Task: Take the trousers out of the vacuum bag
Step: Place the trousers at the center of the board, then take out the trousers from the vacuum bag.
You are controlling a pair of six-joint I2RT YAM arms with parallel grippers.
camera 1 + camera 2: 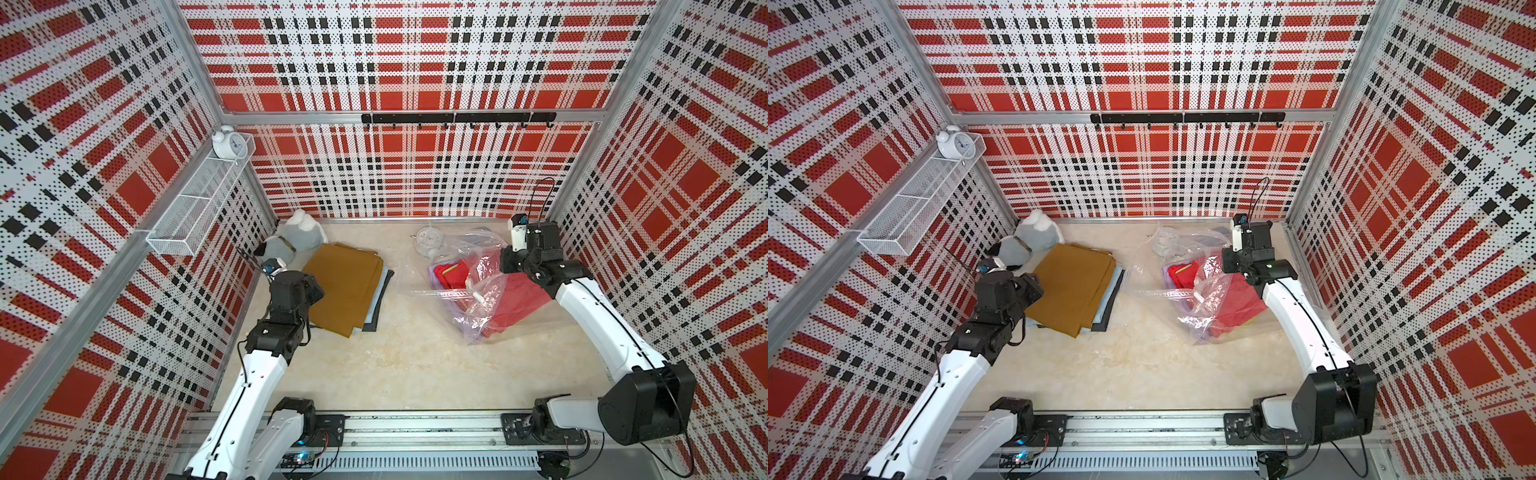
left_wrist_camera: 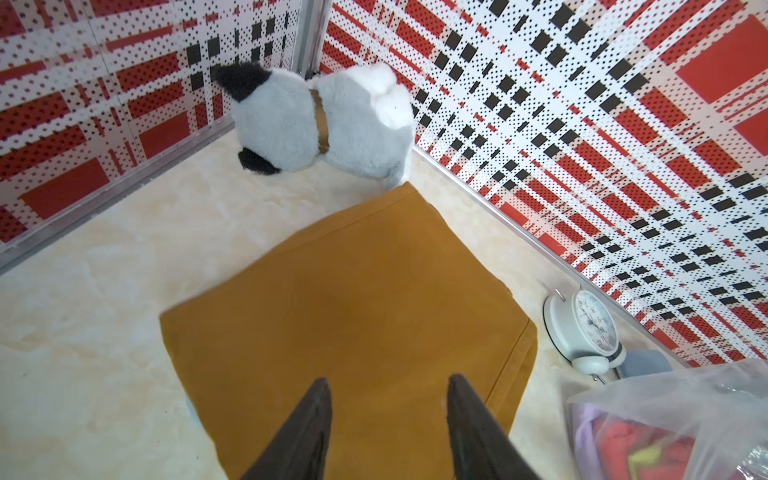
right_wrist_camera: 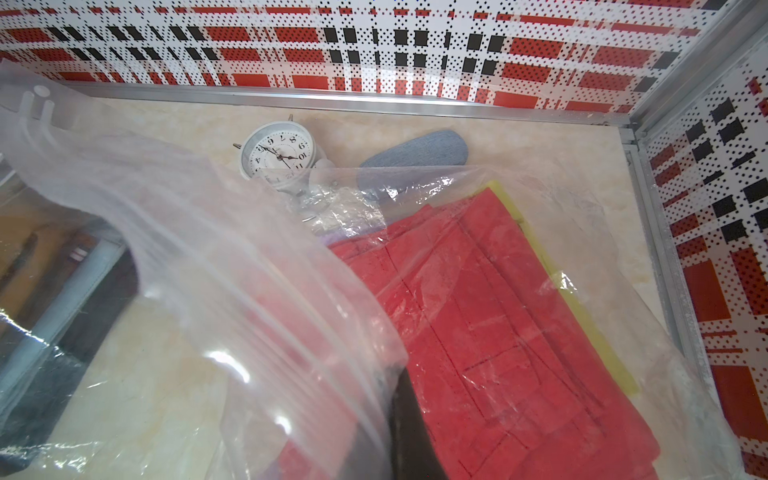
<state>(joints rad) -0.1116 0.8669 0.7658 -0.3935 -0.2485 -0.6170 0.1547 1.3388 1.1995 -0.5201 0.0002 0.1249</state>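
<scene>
Shelf (image 1: 195, 208) of white wire mesh hangs on the wall at far left, with a white twin-bell alarm clock (image 1: 227, 143) standing at its far end. Below it, in the back corner, I see a grey-white plush dog (image 1: 297, 239) with black ears and a brown collar, right at the corner of the folded mustard-brown trousers (image 1: 349, 286). Those lie on the table outside the bag, topping a stack whose light blue trousers (image 1: 384, 279) and charcoal-black trousers (image 1: 372, 322) show only as edges. My left gripper (image 2: 389, 384) hovers over the near part of the mustard cloth, fingers apart with nothing between them. Across a bare strip of the cream marbled tabletop (image 1: 395, 353) lies the large clear crinkly vacuum bag (image 1: 478, 316). Inside it the red trousers (image 1: 519, 297) rest on a yellow-green pair (image 3: 590, 328), with a lilac pair (image 1: 435, 277) below. Behind the bag a second white alarm clock (image 3: 278, 151) sits partly under the plastic, beside a grey-blue oval pad (image 3: 415, 153). My right gripper (image 3: 405, 386) is closed on the bag's film, holding its mouth raised; I see the fingers only dimly through the plastic.
</scene>
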